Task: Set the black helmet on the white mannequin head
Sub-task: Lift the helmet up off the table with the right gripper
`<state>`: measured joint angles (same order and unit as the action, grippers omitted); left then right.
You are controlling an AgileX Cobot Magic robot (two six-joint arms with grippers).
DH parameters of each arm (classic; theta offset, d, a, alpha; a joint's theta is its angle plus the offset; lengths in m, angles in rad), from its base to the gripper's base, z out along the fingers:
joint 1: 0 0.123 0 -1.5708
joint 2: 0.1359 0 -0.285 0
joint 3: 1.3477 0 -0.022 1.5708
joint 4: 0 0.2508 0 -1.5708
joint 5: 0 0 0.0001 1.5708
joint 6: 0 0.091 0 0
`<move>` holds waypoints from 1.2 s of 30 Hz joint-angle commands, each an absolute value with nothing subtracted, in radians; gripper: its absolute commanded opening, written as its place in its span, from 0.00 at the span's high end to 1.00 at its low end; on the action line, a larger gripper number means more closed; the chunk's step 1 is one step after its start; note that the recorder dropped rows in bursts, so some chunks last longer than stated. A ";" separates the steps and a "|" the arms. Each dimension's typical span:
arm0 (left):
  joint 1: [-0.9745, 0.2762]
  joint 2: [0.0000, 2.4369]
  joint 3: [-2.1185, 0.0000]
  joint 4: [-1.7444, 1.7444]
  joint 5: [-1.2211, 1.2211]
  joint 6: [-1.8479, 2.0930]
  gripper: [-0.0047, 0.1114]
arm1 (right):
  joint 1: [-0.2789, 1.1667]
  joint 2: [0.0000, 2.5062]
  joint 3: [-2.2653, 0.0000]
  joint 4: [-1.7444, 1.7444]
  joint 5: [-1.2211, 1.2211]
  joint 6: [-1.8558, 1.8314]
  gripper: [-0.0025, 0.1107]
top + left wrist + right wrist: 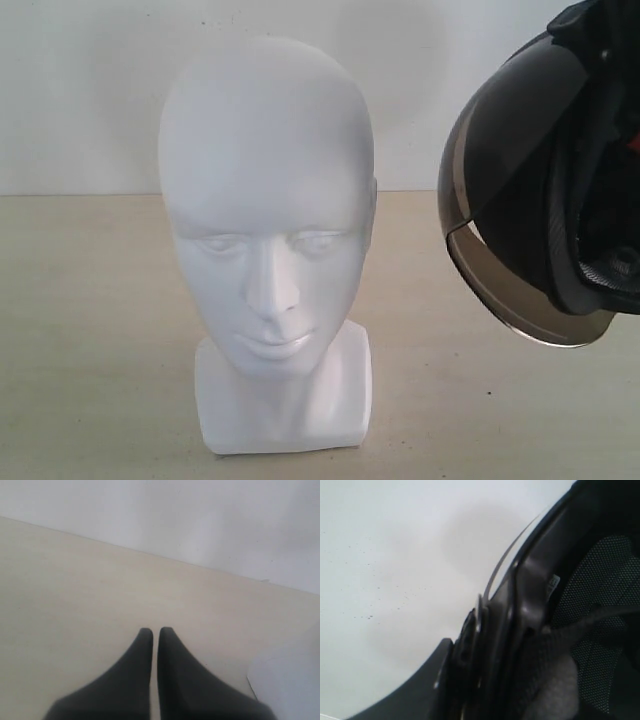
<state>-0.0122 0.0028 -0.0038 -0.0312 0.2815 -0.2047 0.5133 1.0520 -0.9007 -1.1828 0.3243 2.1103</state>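
While the white mannequin head [268,200] is stood upright on its block base near the middle of the pale surface [90,350], face turned to the exterior camera, the black helmet [560,200] is held off the surface at the right edge of that view, apart from the head and about level with it. The helmet is tilted, with its smoky visor [490,150] turned toward the head and downward. Its dark padding [600,240] is seen inside the shell, and a small red part [632,144] is glimpsed at the picture's edge. No contact is made between helmet and head; bare surface and white wall [80,90] are seen between them.

In the right wrist view the helmet's rim is seen close up, with mesh lining [600,580] and the thin visor edge [510,555]. The right claw [465,650] is clamped on that rim: one dark finger [415,695] is laid against the outer shell, while the other is hidden inside.

The left claw [155,631] is pointed over the bare surface. Its two dark fingers [135,670] are drawn nearly together, with only a thin slit between them, and nothing is held. A blurred white shape [290,680] is caught at the edge of that view, too unclear to be named.
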 commanded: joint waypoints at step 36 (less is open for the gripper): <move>-0.021 0.000 0.000 -0.033 0.278 -0.200 0.92 | 0.508 0.930 -0.908 -1.621 0.296 2.098 0.98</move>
<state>-0.0122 0.0028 -0.0038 -0.0312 0.2815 -0.2047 0.5092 0.9480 -0.8945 -1.5924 0.2805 2.1101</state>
